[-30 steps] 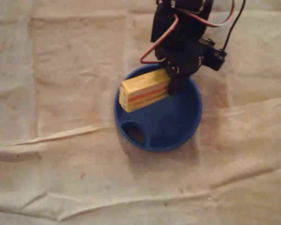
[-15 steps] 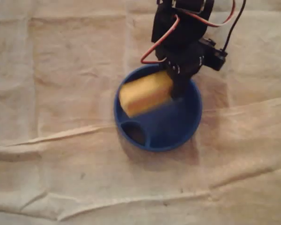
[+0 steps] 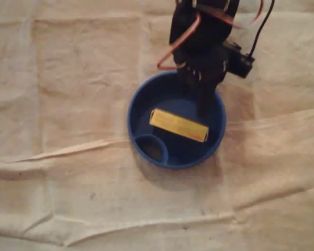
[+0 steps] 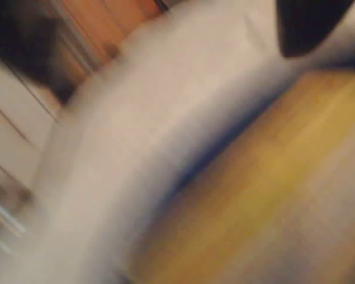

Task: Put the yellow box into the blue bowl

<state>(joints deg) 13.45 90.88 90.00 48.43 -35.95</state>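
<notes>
Yellow box now dropped flat inside blue bowl, pincer released above it, no longer gripping

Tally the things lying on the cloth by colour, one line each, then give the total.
Yellow: 1, the box, lying inside the bowl
Blue: 1, the bowl
Total: 2

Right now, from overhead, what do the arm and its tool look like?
The arm is matte black and blocky, ending in a dark, narrow tool. A red cable loops along its left side. A black cable runs on the right, where a small black block juts out.
</notes>
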